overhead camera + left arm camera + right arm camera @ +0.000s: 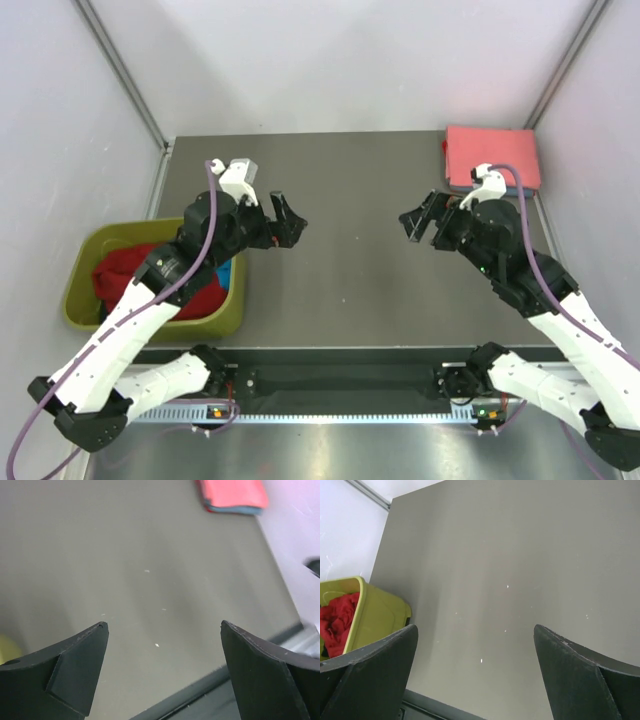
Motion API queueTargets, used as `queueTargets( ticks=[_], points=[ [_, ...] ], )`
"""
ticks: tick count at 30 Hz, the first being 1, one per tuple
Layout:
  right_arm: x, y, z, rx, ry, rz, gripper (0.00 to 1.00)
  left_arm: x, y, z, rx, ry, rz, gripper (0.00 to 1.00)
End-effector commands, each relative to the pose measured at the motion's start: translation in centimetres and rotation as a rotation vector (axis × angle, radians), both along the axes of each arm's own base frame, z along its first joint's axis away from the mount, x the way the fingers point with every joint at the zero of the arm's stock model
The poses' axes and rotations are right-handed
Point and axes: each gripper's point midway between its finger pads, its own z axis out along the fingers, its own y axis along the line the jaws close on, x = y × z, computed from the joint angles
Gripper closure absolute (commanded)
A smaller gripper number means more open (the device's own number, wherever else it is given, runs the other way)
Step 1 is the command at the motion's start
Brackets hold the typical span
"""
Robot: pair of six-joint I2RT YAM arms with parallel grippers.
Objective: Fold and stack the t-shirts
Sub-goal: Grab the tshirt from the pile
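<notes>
Grey table [350,290] boxed in by white walls, with shirts at two of its edges and both arms raised over the middle.
Far right corner: a folded stack lying flat, with the pink shirt [492,152] on top and the edge of a blue shirt [240,511] showing beneath it. Left edge: an olive tub [80,295] holding a crumpled red shirt [125,268], with a scrap of turquoise shirt [229,272] at the tub's inner side, partly hidden by the left arm. Left jaws: spread wide, holding nothing, above the table just right of the tub and pointing toward the centre. Right jaws: equally wide and empty, facing the left pair across the table's middle, with that arm's wrist just in front of the stack. Neither pair touches cloth.
</notes>
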Motion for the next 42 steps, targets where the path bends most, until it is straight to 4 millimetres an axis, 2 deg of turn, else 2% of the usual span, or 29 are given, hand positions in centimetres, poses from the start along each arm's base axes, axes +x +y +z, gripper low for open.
queueTargets(
  ticks=[1, 2, 3, 5, 6, 7, 8, 9, 10, 12, 13, 15, 16, 18, 19, 20, 21, 24, 26, 27, 29, 31, 35, 39, 42],
  points=[
    [-0.3, -0.3, 1.3, 0.014, -0.046, -0.004, 0.00, 1.9, 2.5, 0.7, 0.008, 0.001, 0.203, 0.02],
    [-0.2, -0.3, 1.1, 0.014, -0.044, -0.003, 0.00, 2.0, 3.2, 0.3, 0.040, 0.017, 0.231, 0.02],
    [-0.2, -0.3, 0.9, 0.014, -0.040, -0.007, 0.00, 2.6, 4.2, 0.5, 0.065, 0.010, 0.296, 0.02],
    [0.1, -0.8, 0.3, 0.001, -0.028, -0.042, 0.00, 3.4, 4.8, 1.8, 0.074, 0.014, 0.348, 0.02],
    [0.1, -1.1, -0.2, -0.010, -0.014, -0.055, 0.00, 3.3, 5.5, 1.6, 0.100, 0.035, 0.376, 0.02],
    [0.2, -1.3, -0.2, -0.012, -0.011, -0.070, 0.00, 4.0, 6.4, 2.8, 0.081, 0.028, 0.434, 0.03],
    [0.3, -1.5, -0.3, -0.020, -0.008, -0.083, 0.00, 4.3, 7.4, 3.3, 0.083, 0.027, 0.483, 0.09],
    [0.3, -1.5, -0.3, -0.034, -0.008, -0.078, 0.00, 4.3, 8.7, 3.0, 0.105, 0.049, 0.538, 0.14],
    [0.3, -1.6, -0.3, -0.043, -0.010, -0.076, 0.00, 4.9, 11.2, 4.1, 0.079, 0.041, 0.648, 0.20],
    [0.3, -1.3, -0.2, -0.061, -0.022, -0.049, 0.00, 5.2, 14.1, 4.3, 0.067, 0.064, 0.738, 0.27],
    [0.3, -1.3, -0.4, -0.068, -0.023, -0.046, 0.00, 5.4, 17.2, 4.1, 0.064, 0.094, 0.831, 0.27],
    [0.3, -1.4, -0.5, -0.077, -0.034, -0.043, 0.00, 5.8, 19.0, 2.9, 0.062, 0.168, 0.873, 0.28],
    [0.3, -1.4, -0.4, -0.077, -0.039, -0.041, 0.00, 5.2, 21.3, 2.0, 0.069, 0.226, 0.953, 0.29],
    [0.2, -1.2, -0.4, -0.078, -0.048, -0.023, 0.00, 4.9, 23.5, 0.7, 0.088, 0.284, 1.039, 0.33],
    [0.1, -1.1, -0.3, -0.076, -0.053, -0.013, 0.00, 4.4, 25.7, -0.5, 0.078, 0.322, 1.149, 0.34],
    [0.0, -0.9, -0.2, -0.073, -0.057, 0.005, 0.00, 3.2, 27.2, -1.7, 0.102, 0.363, 1.242, 0.34],
    [-0.1, -0.7, -0.2, -0.073, -0.064, 0.017, 0.00, 1.8, 30.1, -3.0, 0.102, 0.389, 1.438, 0.34],
    [-0.4, 0.0, -0.1, -0.056, -0.081, 0.063, 0.00, -1.4, 34.0, -5.9, 0.147, 0.460, 1.692, 0.31],
    [-0.7, 0.6, 0.0, -0.041, -0.082, 0.099, 0.00, -2.1, 35.4, -6.7, 0.147, 0.440, 1.781, 0.28],
    [-0.7, 0.8, 0.0, -0.038, -0.082, 0.109, 0.00, -2.9, 36.2, -7.8, 0.121, 0.453, 1.835, 0.28],
    [-0.9, 1.2, -0.2, -0.035, -0.074, 0.132, 0.00, -3.1, 36.7, -8.9, 0.071, 0.460, 1.861, 0.28],
    [-0.9, 1.3, -0.3, -0.042, -0.069, 0.140, 0.00, -3.3, 37.3, -10.9, -0.002, 0.477, 1.884, 0.28],
    [-0.7, 1.5, -0.7, -0.061, -0.047, 0.145, 0.00, -3.4, 37.6, -14.1, -0.072, 0.544, 1.888, 0.29],
    [-0.6, 1.7, -0.8, -0.050, -0.035, 0.142, 0.00, -4.9, 37.5, -17.3, -0.042, 0.654, 1.954, 0.28],
    [-0.5, 1.8, -0.9, -0.052, -0.029, 0.143, 0.00, -4.6, 37.6, -19.1, -0.035, 0.664, 1.952, 0.30]
  ],
)
